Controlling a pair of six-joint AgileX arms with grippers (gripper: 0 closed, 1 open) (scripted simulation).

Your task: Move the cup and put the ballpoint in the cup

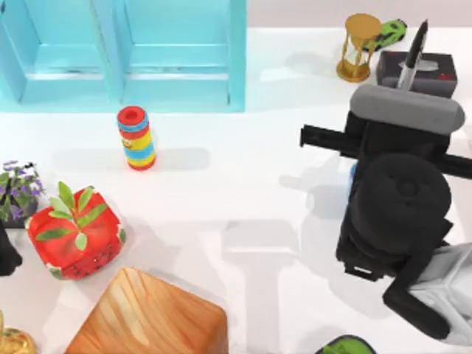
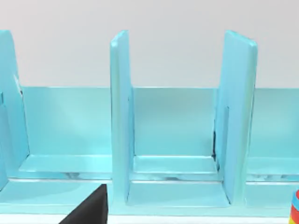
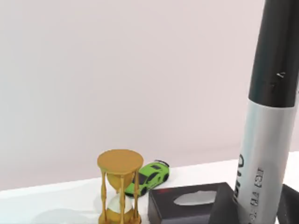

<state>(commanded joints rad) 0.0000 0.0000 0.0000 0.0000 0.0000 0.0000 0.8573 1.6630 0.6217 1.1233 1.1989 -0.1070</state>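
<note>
The ballpoint (image 3: pixel 271 116) stands upright in my right gripper (image 3: pixel 259 210), which is shut on its lower end; the black cap points up and the grey-white labelled band sits below it. From above, the ballpoint (image 1: pixel 414 51) sticks out past the grey wrist piece at the right of the table. The cup is almost wholly hidden under my right arm; a thin light-blue sliver (image 1: pixel 352 175) shows at the arm's left edge. My left arm (image 1: pixel 6 254) is parked at the table's far left edge.
A turquoise shelf unit (image 1: pixel 125 51) fills the back left. A striped cylinder (image 1: pixel 136 138) stands in front of it. At the back right are a gold hourglass (image 1: pixel 359 46), a green toy car (image 1: pixel 389 33) and a black tissue box (image 1: pixel 442 70). A red planter (image 1: pixel 74 232), a purple flower pot (image 1: pixel 16 193) and a wooden block (image 1: pixel 147 317) sit front left.
</note>
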